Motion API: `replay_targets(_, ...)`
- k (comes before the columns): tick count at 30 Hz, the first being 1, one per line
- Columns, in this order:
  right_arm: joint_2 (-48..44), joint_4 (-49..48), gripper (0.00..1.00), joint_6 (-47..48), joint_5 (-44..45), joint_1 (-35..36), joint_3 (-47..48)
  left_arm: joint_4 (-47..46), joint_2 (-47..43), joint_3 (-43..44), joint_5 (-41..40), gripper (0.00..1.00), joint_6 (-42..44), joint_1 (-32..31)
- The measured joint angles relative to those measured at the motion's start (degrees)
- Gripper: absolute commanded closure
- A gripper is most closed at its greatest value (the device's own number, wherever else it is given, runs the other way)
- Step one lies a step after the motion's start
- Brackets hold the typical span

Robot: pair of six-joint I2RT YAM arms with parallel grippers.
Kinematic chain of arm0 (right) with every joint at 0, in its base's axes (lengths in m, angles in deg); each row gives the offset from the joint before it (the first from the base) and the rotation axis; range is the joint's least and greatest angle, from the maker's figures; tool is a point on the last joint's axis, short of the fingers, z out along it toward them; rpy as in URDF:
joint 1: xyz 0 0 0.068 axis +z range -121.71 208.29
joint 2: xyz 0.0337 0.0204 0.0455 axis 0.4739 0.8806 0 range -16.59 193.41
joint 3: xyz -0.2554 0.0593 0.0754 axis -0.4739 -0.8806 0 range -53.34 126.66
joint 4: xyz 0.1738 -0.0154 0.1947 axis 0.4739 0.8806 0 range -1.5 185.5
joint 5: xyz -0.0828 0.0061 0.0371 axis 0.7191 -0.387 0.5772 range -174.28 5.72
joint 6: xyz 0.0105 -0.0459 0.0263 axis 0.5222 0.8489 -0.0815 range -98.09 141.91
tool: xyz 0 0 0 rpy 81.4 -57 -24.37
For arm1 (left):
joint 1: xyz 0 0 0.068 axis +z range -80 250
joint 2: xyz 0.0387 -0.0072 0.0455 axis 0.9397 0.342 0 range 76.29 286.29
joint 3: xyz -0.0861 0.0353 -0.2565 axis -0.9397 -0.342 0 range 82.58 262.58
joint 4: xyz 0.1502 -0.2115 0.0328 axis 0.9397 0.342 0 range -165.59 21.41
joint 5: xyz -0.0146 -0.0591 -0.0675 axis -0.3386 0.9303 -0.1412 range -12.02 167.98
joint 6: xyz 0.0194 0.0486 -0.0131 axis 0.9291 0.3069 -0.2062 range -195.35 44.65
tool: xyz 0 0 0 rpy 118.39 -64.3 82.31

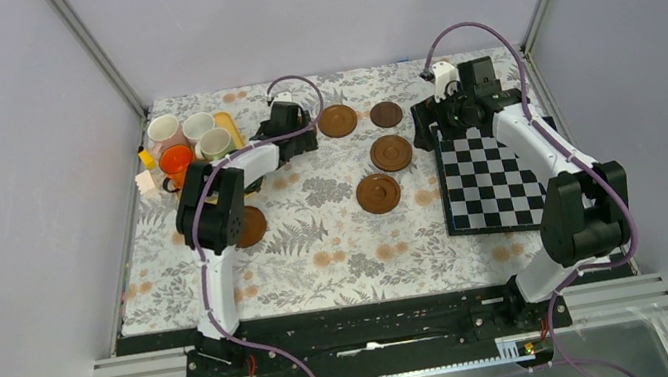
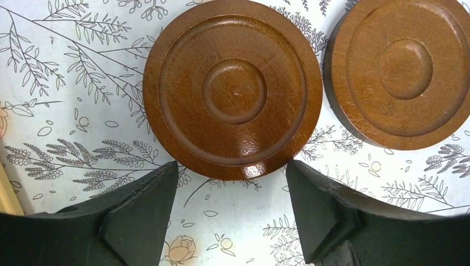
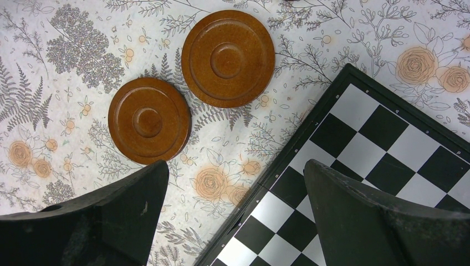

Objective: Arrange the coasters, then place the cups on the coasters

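Note:
Several brown coasters lie on the floral cloth: two at the back [image 1: 337,120] [image 1: 386,114], two nearer the middle [image 1: 391,152] [image 1: 378,194], and one [image 1: 253,226] half hidden under the left arm. Pink [image 1: 164,130], white [image 1: 198,125], pale green [image 1: 216,143] and orange [image 1: 176,160] cups cluster at the back left. My left gripper [image 1: 309,132] [image 2: 231,188] is open, its fingertips just short of the rim of a coaster [image 2: 233,88], with another coaster [image 2: 402,72] to the right. My right gripper [image 1: 422,129] [image 3: 235,188] hangs wide open and empty over the chessboard's corner, near two coasters [image 3: 228,58] [image 3: 149,119].
A black-and-white chessboard [image 1: 490,179] [image 3: 377,166] lies on the right of the table. A yellow tray [image 1: 228,128] lies beneath the cups, and small yellow and white items [image 1: 144,170] sit at the left edge. Grey walls close in three sides.

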Motion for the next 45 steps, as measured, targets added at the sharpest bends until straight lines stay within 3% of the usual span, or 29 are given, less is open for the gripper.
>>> replay_targets(13, 0.0, 0.0, 0.0, 0.0, -0.81, 0.0, 0.0, 0.9, 1.6, 2.71, 0.31, 0.23, -0.59, 1.05)
replay_targets(20, 0.0, 0.0, 0.0, -0.02, -1.36, -0.02, -0.02, 0.94, 2.03, 3.52, 0.76, 0.08, 0.26, 1.53)
replay_targets(29, 0.0, 0.04, 0.0, -0.04, -1.57, 0.0, -0.02, 7.1, -0.85, 3.48, 4.11, 0.02, 4.87, 1.68)
replay_targets(33, 0.0, 0.15, 0.01, 0.0, -2.25, -0.02, -0.02, 10.49, -6.86, 2.67, 6.4, 0.01, 8.96, 1.62)
replay_targets(38, 0.0, 0.7, 0.0, 0.76, -4.44, -0.02, -0.02, 14.34, -21.29, -2.14, 13.44, 0.01, 16.37, 1.57)
replay_targets(45, -2.27, 3.5, 0.0, 3.17, -7.89, -0.07, -1.86, 25.46, -42.82, -20.48, 28.22, 0.01, 31.06, 1.77)
